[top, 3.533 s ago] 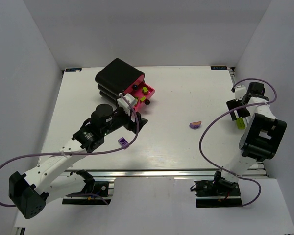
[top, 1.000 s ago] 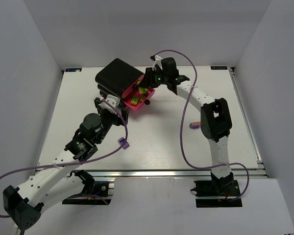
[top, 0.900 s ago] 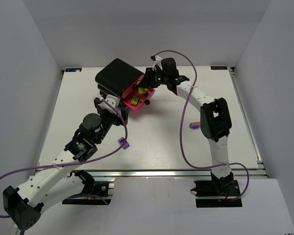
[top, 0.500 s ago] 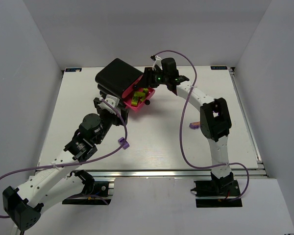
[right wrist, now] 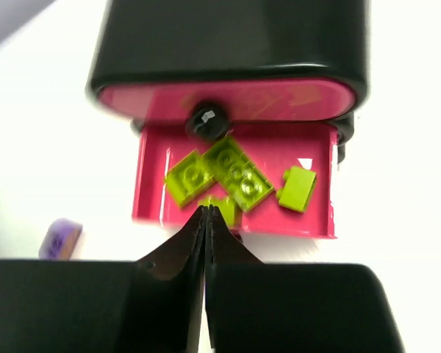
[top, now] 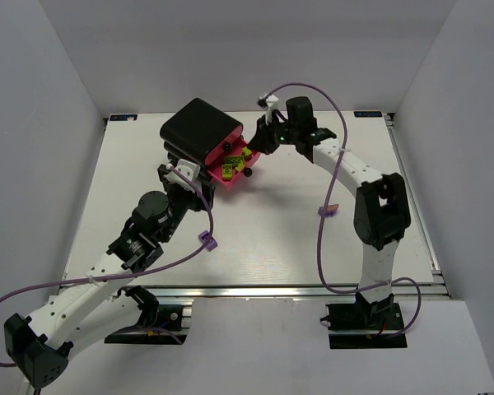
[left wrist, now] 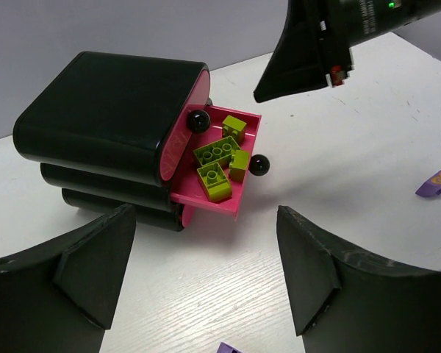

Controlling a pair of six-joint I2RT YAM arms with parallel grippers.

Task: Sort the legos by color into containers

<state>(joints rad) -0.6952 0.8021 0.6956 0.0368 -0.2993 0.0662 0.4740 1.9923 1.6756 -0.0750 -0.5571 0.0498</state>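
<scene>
The containers are stacked drawers in a black casing (top: pixel 199 130). One pink drawer (left wrist: pixel 204 205) is pulled out and holds several yellow-green legos (left wrist: pixel 217 156) (right wrist: pixel 230 173). My right gripper (right wrist: pixel 207 212) is shut with nothing in it, its tips hovering over the drawer's front edge (right wrist: pixel 279 226); it also shows in the top view (top: pixel 257 142). My left gripper (left wrist: pixel 206 272) stands open and empty above the table in front of the drawers, apart from them. One purple lego (top: pixel 206 239) lies on the table below it, and its top edge shows at the bottom of the left wrist view (left wrist: pixel 231 347).
A second, rounded purple lego (top: pixel 328 211) (left wrist: pixel 437 180) lies on the white table to the right of the drawers. Dark round knobs (left wrist: pixel 198 120) (left wrist: pixel 259 165) stick out of the drawer fronts. White walls enclose the table on three sides.
My right gripper has shut and drawn back to the right, off the middle of the open drawer. The yellow-green legos now lie loose in the drawer. The left arm stays where it was.
</scene>
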